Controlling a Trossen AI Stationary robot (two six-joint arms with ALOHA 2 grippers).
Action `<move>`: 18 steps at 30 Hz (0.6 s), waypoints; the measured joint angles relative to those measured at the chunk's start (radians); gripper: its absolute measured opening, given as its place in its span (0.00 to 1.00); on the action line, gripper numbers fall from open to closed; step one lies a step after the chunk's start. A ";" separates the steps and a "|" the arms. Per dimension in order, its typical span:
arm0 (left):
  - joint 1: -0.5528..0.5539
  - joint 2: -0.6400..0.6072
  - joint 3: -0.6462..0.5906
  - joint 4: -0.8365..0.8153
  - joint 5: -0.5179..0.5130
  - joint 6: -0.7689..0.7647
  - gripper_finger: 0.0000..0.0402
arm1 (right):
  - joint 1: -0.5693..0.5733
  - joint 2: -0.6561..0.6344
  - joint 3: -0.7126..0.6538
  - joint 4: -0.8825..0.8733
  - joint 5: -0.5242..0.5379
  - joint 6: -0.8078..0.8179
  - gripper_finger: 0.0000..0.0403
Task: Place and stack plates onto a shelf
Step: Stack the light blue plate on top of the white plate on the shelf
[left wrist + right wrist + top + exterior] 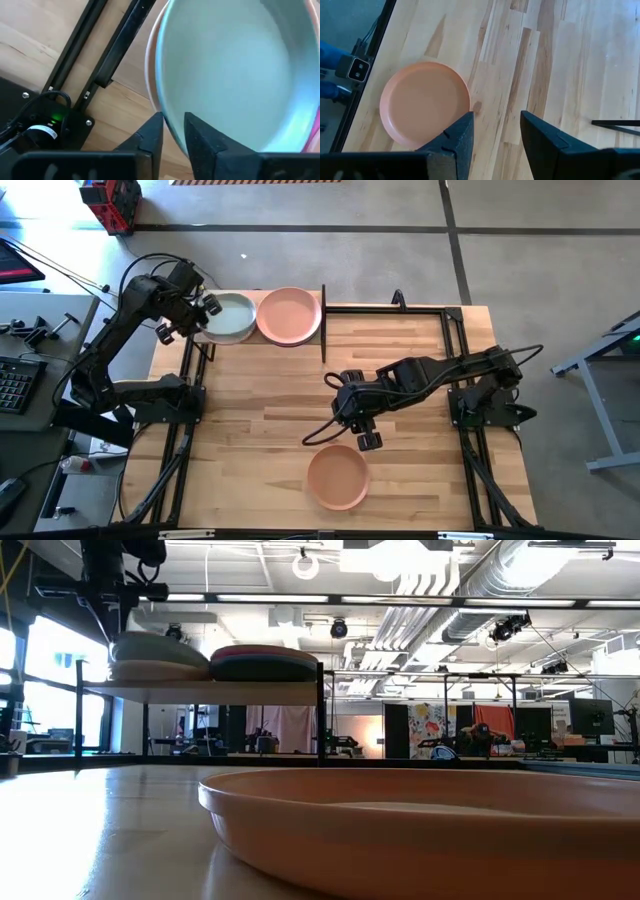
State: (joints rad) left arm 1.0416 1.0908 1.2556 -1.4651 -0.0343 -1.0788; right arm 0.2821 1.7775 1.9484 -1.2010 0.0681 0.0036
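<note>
the high view showed the shelf (322, 320) at the far edge of the wooden surface (260, 420), with two stacks of plates on it side by side. the left stack had a pale sage green plate (232, 316) on top and the right stack had a pink plate (289, 314) on top. the left gripper (196, 320) was at the left rim of the sage green plate. in the left wrist view its jaws stood on both sides of that rim with a narrow gap, and a pink edge was visible under the green plate; i cannot tell if the jaws pressed the rim or were just free of it. in the low view the two stacks sat on the shelf board, the left one with a cream plate (150, 670) under the green one, the right one with a dark plate (262, 667) at the bottom. a peach-orange plate (337, 476) lay alone on the surface near the front edge. the right gripper (364, 430) hovered just beside its far rim, with the jaws partly open and nothing between them.
</note>
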 joint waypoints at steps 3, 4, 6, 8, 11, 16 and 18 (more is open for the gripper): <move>0.000 0.000 0.000 0.000 -0.001 0.000 0.20 | 0.000 0.000 0.000 0.000 0.000 0.000 0.34; 0.000 0.000 0.000 0.000 -0.001 0.001 0.21 | 0.000 0.000 0.000 0.000 0.000 0.000 0.34; 0.000 0.000 0.000 0.000 -0.001 0.017 0.23 | 0.000 0.000 0.000 0.000 0.000 0.000 0.34; 0.000 0.000 0.000 -0.002 0.003 0.046 0.23 | 0.000 0.000 0.000 0.000 0.000 0.000 0.34; 0.000 0.000 0.000 -0.003 0.040 0.089 0.23 | 0.000 0.000 0.000 0.000 0.000 0.000 0.34; 0.000 0.000 0.000 -0.015 0.073 0.195 0.22 | 0.000 0.000 0.000 0.000 0.000 0.000 0.34; 0.000 0.002 0.000 -0.053 0.051 0.217 0.22 | 0.000 0.000 0.000 0.000 0.000 0.000 0.34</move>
State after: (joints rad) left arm 1.0412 1.0933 1.2556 -1.5181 0.0168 -0.8622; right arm 0.2821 1.7775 1.9484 -1.2007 0.0681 0.0040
